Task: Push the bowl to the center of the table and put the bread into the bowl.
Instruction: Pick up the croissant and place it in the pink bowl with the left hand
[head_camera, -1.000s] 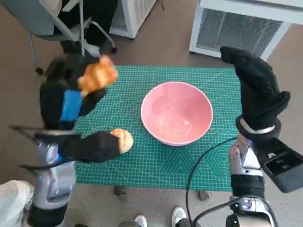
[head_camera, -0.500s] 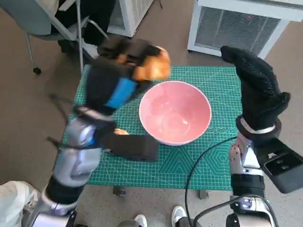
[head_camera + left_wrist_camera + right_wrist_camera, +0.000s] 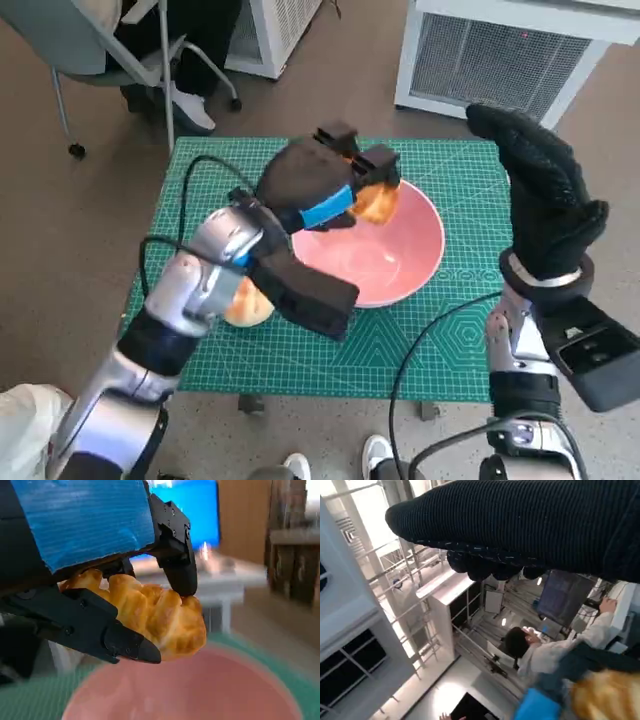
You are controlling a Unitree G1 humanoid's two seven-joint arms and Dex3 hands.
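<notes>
Above the wide pink ceramic bowl (image 3: pixel 375 240), the left robot hand (image 3: pixel 318 180), black with blue tape across its back, grips a golden, flaky piece of bread (image 3: pixel 377 199) between its fingers; the left wrist view shows the black fingertips (image 3: pixel 180 577) pressing into the pastry from above and below, with the bowl's pink hollow spread directly beneath it. That placement looks deliberate: held over the opening and clear of the rim, the bread should fall inside once the grasp loosens. The bowl sits roughly at the middle of the green gridded cutting mat (image 3: pixel 450 340) that covers the surface, so the pushing step appears finished and only the drop remains. A second, rounder bread roll (image 3: pixel 248 303) lies on the mat near the left forearm, partly hidden by it. The right robot hand (image 3: pixel 540 200), in its black knitted glove, is raised beside the bowl, well apart from it, fingers extended and holding nothing, seemingly kept out of the way of the left arm's reach.
</notes>
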